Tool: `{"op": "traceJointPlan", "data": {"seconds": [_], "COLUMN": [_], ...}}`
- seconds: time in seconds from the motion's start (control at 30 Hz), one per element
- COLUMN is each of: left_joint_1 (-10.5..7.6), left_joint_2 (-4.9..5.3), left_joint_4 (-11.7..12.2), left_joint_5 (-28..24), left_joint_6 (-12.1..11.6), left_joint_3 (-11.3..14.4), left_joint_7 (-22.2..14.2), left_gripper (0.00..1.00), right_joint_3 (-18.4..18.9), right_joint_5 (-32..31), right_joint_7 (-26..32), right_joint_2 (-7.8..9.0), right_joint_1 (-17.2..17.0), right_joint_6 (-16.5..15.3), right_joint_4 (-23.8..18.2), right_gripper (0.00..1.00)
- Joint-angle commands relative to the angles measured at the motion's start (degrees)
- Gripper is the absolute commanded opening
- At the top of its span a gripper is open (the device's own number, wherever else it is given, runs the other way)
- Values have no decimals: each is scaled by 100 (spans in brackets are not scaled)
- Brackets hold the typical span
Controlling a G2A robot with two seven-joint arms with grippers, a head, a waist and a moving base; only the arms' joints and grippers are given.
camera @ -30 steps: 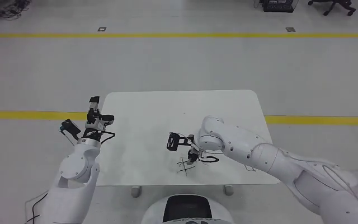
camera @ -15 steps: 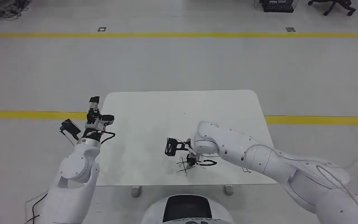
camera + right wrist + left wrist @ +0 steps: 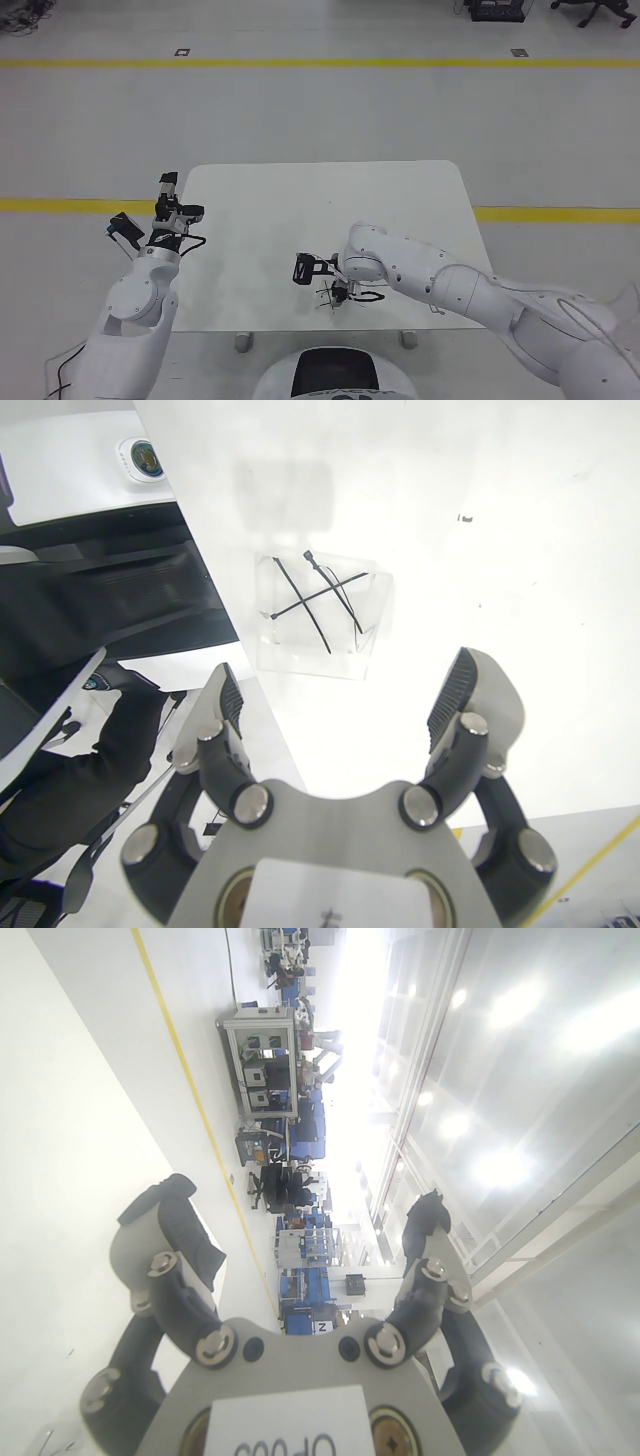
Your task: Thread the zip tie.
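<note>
Your right gripper (image 3: 345, 675) is hovering wide open, empty, by the zip ties (image 3: 315, 600) — they're lying crossed in a clear tray (image 3: 312, 665) at the table (image 3: 300, 200) front edge; your left gripper (image 3: 300, 1198) is gaping, holding nothing.

A white tabletop (image 3: 300, 200) with rounded corners is set on a pale floor (image 3: 320, 110), which is crossed by two yellow lines (image 3: 300, 63). A clear shallow tray (image 3: 310, 670) is seen lying near one tabletop edge. A racked equipment cabinet (image 3: 260, 1063) is seen standing beside a yellow line.
</note>
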Motion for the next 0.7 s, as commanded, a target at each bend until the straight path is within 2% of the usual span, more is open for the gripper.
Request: {"op": "traceJointPlan", "data": {"seconds": [0.0,0.67], "left_joint_1": [0,0], "left_joint_2": [0,0], "left_joint_4": [0,0], "left_joint_5": [0,0], "left_joint_6": [0,0], "left_joint_3": [0,0], "left_joint_7": [0,0], "left_gripper": [100,100], "right_joint_3": [0,0], "right_joint_5": [6,-62], "right_joint_7": [-20,-146], "right_joint_2": [1,-77], "right_joint_1": [-31,-228], "right_joint_6": [2,0], "right_joint_4": [49,203], "right_gripper": [100,100]}}
